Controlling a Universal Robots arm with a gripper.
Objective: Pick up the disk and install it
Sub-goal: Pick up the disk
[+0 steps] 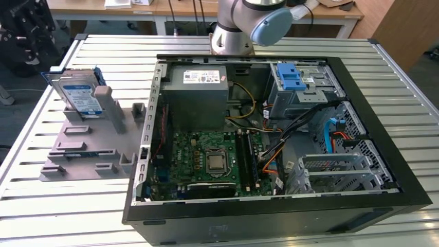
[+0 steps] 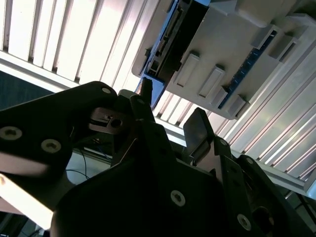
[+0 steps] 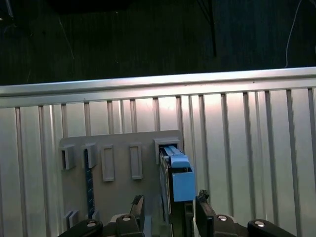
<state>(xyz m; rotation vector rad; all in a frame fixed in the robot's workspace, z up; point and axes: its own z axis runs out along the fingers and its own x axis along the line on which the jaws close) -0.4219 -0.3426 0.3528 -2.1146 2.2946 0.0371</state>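
The disk (image 1: 77, 96) stands on edge in a slot at the far end of a grey fixture (image 1: 86, 141), on the exterior view's left. Its silver face and blue-and-white label show there. In the first wrist view I look along its top edge, where the blue bracket (image 3: 178, 178) runs. My gripper (image 3: 170, 210) is open, one dark fingertip (image 3: 138, 205) on each side of the disk's line and apart from it. In the second wrist view the gripper (image 2: 170, 106) points at the disk's dark connector end (image 2: 175, 37) and stops short of it.
An open black computer case (image 1: 384, 170) fills the middle of the slatted metal table (image 1: 61, 206). Inside are a grey power supply (image 1: 199, 85), a motherboard (image 1: 213, 157) and a blue-latched drive cage (image 1: 296, 80). The arm's base (image 1: 232, 38) stands behind the case.
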